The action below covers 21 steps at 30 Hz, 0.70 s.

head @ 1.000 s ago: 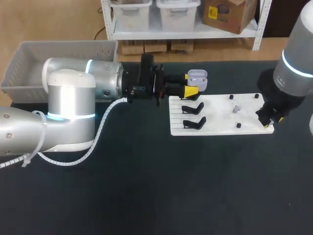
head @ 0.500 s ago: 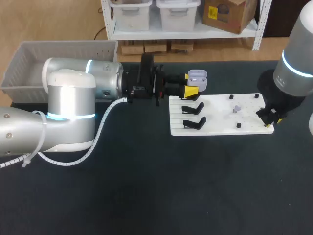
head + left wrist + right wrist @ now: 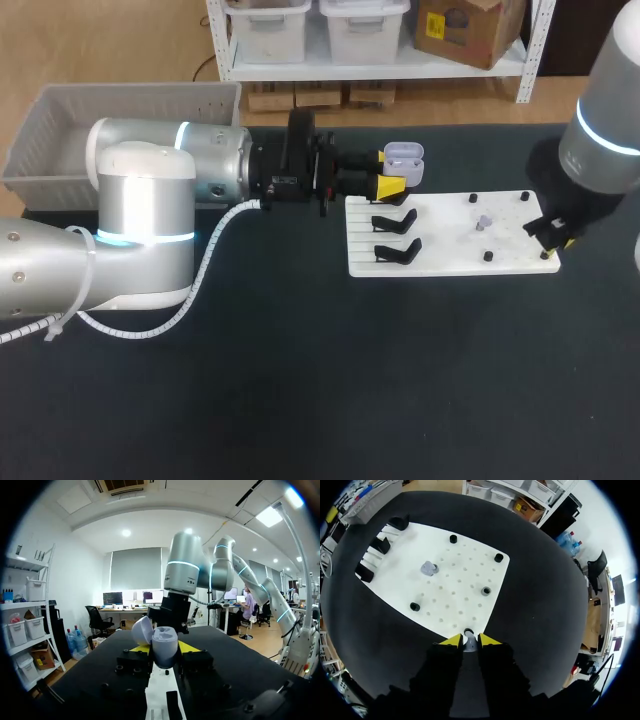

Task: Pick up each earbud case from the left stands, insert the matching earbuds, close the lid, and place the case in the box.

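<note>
An open lavender earbud case (image 3: 404, 157) is held over the far left corner of the white board (image 3: 450, 245) by my left gripper (image 3: 392, 172), which is shut on it. In the left wrist view the case (image 3: 164, 647) sits between the yellow tips with its lid tipped back. My right gripper (image 3: 553, 238) is at the board's right edge. In the right wrist view its tips (image 3: 469, 640) pinch a small grey earbud (image 3: 469, 643) just behind a black peg (image 3: 468, 631). Another lavender earbud (image 3: 483, 221) (image 3: 428, 568) lies mid-board.
Three empty black stands (image 3: 395, 218) (image 3: 398, 250) sit on the board's left side, and several black pegs (image 3: 473, 198) dot its right half. A grey box (image 3: 60, 110) stands at the far left of the dark table (image 3: 330, 380).
My right gripper's fingers have closed in around the small earbud, and it has shifted slightly away from the board's near right corner. The left arm and case have kept still.
</note>
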{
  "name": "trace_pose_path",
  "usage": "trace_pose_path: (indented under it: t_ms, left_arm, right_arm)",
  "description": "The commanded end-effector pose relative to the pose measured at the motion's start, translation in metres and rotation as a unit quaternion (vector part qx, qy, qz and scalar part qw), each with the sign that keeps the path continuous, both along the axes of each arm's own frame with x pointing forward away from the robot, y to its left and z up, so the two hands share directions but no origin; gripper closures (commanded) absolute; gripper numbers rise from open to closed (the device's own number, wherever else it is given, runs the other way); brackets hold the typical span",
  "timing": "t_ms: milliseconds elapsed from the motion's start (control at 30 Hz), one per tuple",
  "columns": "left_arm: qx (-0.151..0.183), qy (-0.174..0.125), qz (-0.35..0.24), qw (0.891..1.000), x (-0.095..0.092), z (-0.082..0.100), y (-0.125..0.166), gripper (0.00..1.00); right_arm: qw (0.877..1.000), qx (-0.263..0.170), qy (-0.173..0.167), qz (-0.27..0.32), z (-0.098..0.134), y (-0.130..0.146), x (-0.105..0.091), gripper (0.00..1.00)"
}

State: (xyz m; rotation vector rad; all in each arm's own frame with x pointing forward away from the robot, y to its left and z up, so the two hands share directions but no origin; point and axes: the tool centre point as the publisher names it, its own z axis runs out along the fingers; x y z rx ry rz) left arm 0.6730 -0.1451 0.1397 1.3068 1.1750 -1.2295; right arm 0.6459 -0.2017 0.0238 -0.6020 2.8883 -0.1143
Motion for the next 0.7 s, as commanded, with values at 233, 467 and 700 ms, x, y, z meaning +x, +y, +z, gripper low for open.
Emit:
trace_pose_path:
  t_ms: [233, 467, 700]
  left_arm:
    - [-0.001, -0.001, 0.001, 1.000, -0.001, -0.001, 0.000, 1.00]
    - [-0.001, -0.001, 0.001, 1.000, -0.001, -0.001, 0.000, 1.00]
    - [-0.001, -0.001, 0.001, 1.000, -0.001, -0.001, 0.000, 1.00]
  right_arm:
    - [0.998, -0.025, -0.044, -0.035, 0.067, 0.010, -0.026, 1.00]
    - [0.985, -0.102, -0.079, -0.115, 0.100, 0.021, -0.029, 1.00]
    - [0.981, -0.106, -0.076, -0.141, 0.104, 0.024, -0.029, 1.00]
